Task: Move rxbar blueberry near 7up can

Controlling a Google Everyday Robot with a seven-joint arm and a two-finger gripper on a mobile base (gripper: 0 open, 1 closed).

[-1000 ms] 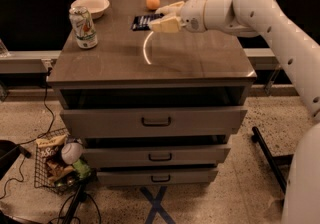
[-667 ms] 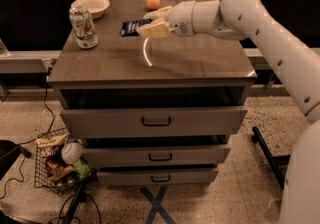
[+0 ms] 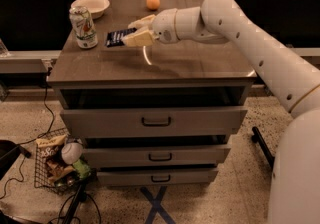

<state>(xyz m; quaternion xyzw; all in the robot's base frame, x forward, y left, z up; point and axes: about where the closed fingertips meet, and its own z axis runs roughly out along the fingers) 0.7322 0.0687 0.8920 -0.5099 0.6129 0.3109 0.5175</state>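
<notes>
The rxbar blueberry is a flat dark blue bar with pale lettering, held level a little above the cabinet top. My gripper is shut on its right end, with the arm reaching in from the right. The 7up can stands upright near the top's left edge, a short way left of the bar and apart from it.
A shallow white bowl sits behind the can at the back left. An orange fruit sits at the back middle. The brown cabinet top has drawers below. A wire basket with clutter stands on the floor at left.
My gripper has carried the bar leftward across the top, from near the middle to close beside the can. The can, bowl and fruit have not moved.
</notes>
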